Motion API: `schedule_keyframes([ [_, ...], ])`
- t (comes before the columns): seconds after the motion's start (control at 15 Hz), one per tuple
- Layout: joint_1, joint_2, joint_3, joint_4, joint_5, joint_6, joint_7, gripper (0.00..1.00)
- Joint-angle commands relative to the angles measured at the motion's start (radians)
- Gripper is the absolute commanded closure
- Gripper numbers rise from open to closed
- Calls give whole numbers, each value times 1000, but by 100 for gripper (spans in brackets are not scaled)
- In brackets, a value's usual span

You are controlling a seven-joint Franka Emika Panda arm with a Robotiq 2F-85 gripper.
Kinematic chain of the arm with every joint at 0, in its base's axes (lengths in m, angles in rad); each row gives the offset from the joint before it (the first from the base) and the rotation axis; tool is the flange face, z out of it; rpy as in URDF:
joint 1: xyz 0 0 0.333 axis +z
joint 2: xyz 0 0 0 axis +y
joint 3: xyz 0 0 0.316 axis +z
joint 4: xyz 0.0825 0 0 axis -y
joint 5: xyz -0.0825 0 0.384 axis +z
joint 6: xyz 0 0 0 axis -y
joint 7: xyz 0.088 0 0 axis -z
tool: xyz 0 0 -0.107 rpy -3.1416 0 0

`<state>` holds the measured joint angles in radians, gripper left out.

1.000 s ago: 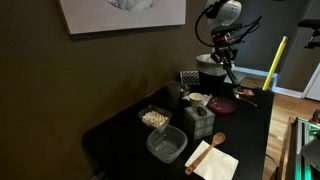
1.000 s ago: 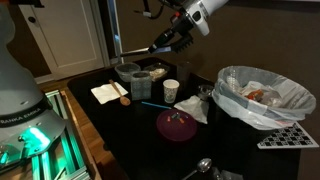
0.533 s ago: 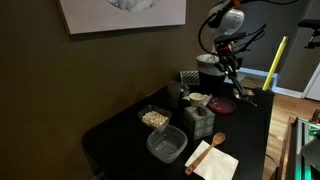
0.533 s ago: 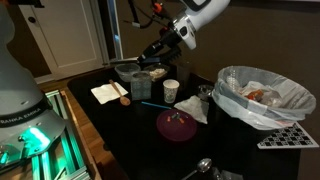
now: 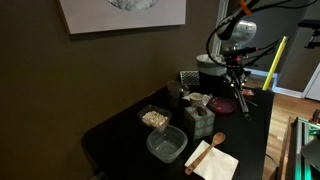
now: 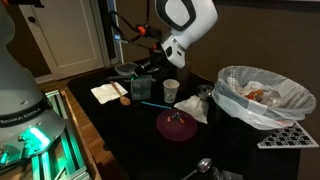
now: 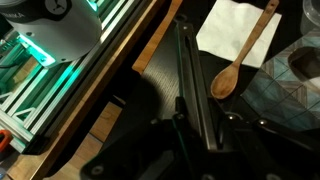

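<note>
Hovering over the far end of the table [image 5: 115, 140]: gripper [image 6: 140, 68], holding a long, thin metal tool. Fingers [image 7: 188, 70] drawn narrow, side by side, with the tool seen between them in the wrist view.

Nearest item: spoon [image 7: 246, 48], wooden, laid aslant on the napkin [image 7: 225, 30] at the table's edge, bowl end off the paper. Probably parked there to keep the tabletop clean.

Containers, as logged:
- Food tub [image 5: 154, 118]: clear, lidless, filled with pale crumbly grain or nuts.
- Empty tub [image 5: 166, 146]: clear, just beside the food tub and close to the napkin.
- Box [image 5: 199, 122]: grey, upright, contents hidden.
- Cup [image 6: 171, 90]: paper, upright, inside not shown.
- Plate [image 6: 165, 132]: maroon, flat, perhaps a few scraps on it.
- Bin [image 6: 232, 100]: lined with a white bag folded over the rim, likely to hold the bag open. Held crumpled waste.
</note>
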<state>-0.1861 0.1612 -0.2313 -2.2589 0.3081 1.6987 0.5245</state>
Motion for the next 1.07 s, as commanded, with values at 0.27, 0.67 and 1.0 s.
schedule_keyframes([
  [0.27,-38,-33,-40,-181,10,252,-33,94],
  [0.67,-81,49,-66,-229,56,464,-76,94],
  [1.0,-113,161,-61,-215,110,555,-139,94],
])
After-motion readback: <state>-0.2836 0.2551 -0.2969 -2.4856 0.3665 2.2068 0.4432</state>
